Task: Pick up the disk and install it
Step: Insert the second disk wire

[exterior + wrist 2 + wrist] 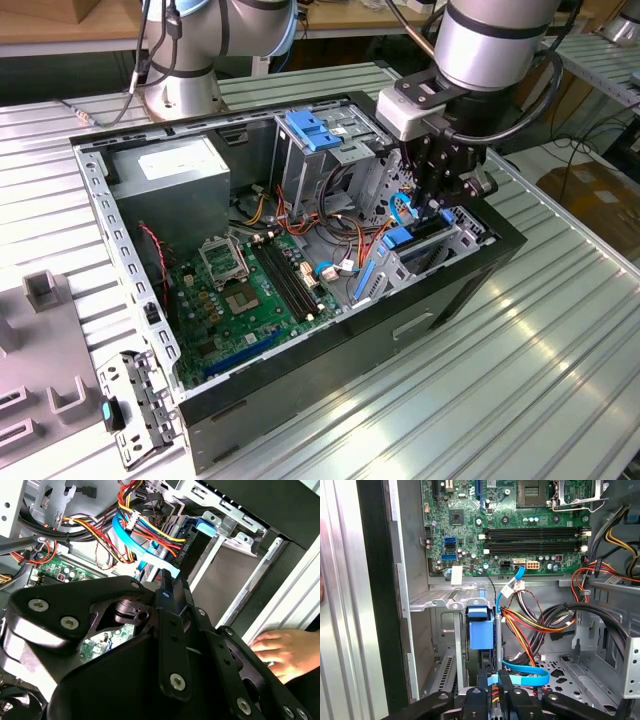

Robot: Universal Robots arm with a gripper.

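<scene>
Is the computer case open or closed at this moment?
Open. The computer case has no panel on its upward side: the motherboard and the cables lie exposed in the exterior view.

The exterior view looks down at an angle on the open black computer case point(300, 300) from well off. Both wrist views sit close inside it, sharing the light-blue flat cable point(150, 560) point(525, 672).
</scene>
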